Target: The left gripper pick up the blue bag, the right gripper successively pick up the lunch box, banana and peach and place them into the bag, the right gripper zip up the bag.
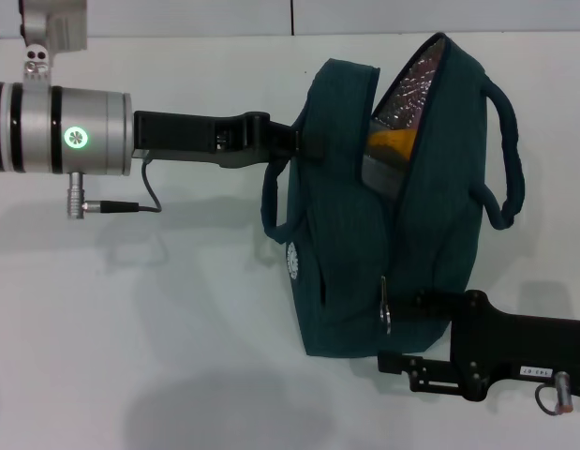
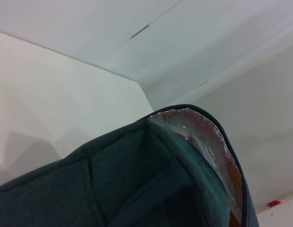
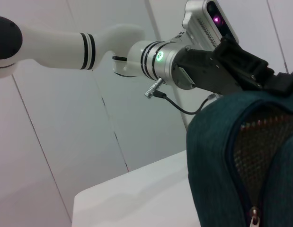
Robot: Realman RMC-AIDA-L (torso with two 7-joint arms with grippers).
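The blue bag (image 1: 364,262) lies in the middle of the white table, and its mouth gapes at the far end, showing silver lining. Inside I see the yellow-orange banana (image 1: 394,141) and a clear edge of the lunch box (image 1: 379,173). The peach is hidden. My left gripper (image 1: 299,141) reaches in from the left and is shut on the bag's upper rim (image 2: 184,137). My right gripper (image 1: 404,330) is at the bag's near corner, open, its prongs just right of the ring zipper pull (image 1: 386,307). The right wrist view shows the zipper slider (image 3: 254,215) with the zip open beyond it.
One loop handle (image 1: 505,159) sticks out on the bag's right and the other (image 1: 271,202) hangs on its left. A grey cable (image 1: 140,202) dangles under the left arm's silver cuff (image 1: 79,131). White walls back the table (image 1: 130,328).
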